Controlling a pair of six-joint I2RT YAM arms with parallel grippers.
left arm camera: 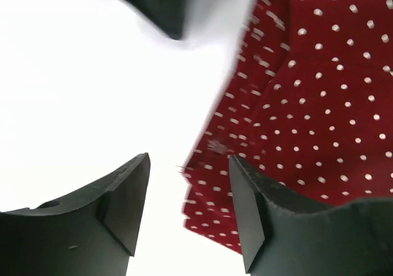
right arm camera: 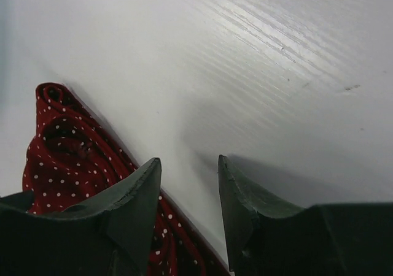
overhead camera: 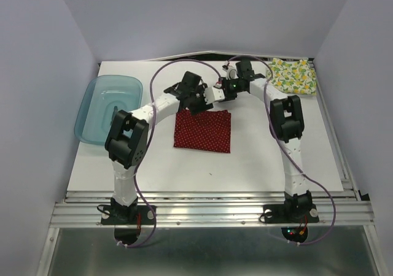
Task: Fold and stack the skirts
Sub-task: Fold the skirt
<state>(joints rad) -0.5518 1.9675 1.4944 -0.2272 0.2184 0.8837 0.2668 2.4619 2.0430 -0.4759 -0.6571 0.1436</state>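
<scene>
The dark red polka-dot skirt (overhead camera: pixel 203 130) lies folded into a flat rectangle in the middle of the white table. The cream fruit-print skirt (overhead camera: pixel 294 76) lies at the back right corner. My left gripper (overhead camera: pixel 198 106) hovers over the red skirt's far left edge, open and empty; in the left wrist view the gripper (left arm camera: pixel 188 202) straddles the edge of the red skirt (left arm camera: pixel 307 104). My right gripper (overhead camera: pixel 220 94) is just past the skirt's far edge, open and empty; in the right wrist view the gripper (right arm camera: pixel 189 193) is over bare table with the red skirt (right arm camera: pixel 67 150) at its left.
A translucent blue plastic tray (overhead camera: pixel 109 107) stands at the left edge of the table (overhead camera: pixel 258 165). Purple cables loop over the back of the table. Pale walls close in the back and both sides.
</scene>
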